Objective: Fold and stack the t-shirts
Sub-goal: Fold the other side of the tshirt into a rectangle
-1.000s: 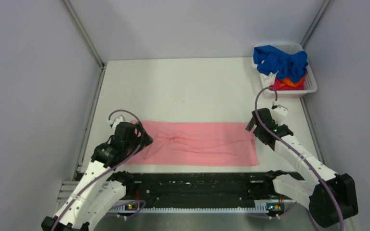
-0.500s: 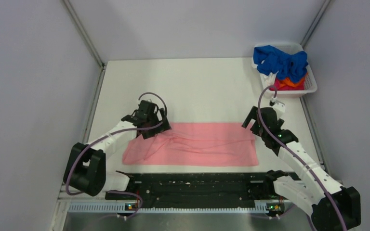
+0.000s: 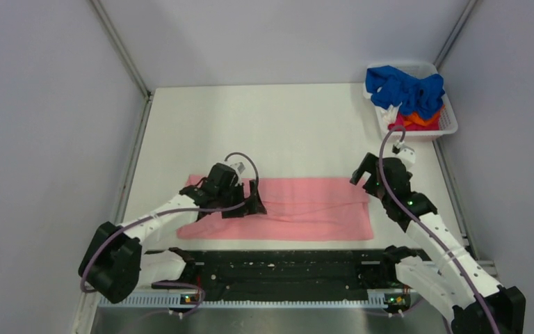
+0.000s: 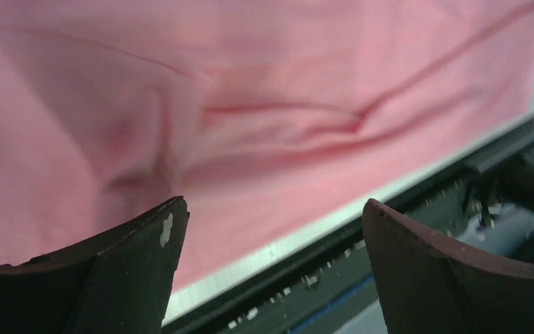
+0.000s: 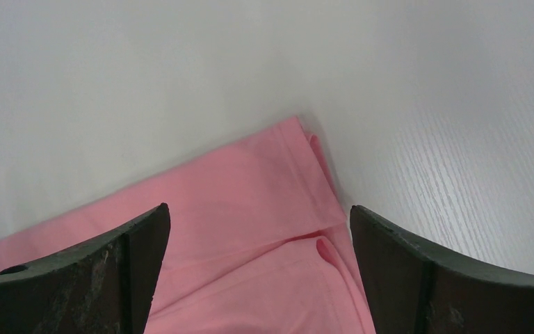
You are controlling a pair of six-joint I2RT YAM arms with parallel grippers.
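Flat on the table (image 3: 271, 125), close to its near edge: salmon-pink t-shirt (image 3: 313, 207), a long band, wrinkled left of middle. Its near hem runs just beside the black mounting rail (image 3: 285, 268).

Left gripper (image 3: 255, 203) is low over the wrinkles, jaws spread wide, holding nothing.

Right gripper (image 3: 363, 175) hovers at the shirt's far-right corner, jaws likewise wide and empty. The corner shows between its fingers (image 5: 111, 278).

White tabletop stretches from the far hem to the back wall.

Far-right corner: white basket (image 3: 450, 126), with a blue t-shirt (image 3: 403, 87) heaped over an orange t-shirt (image 3: 423, 120) and a red t-shirt (image 3: 396, 125).
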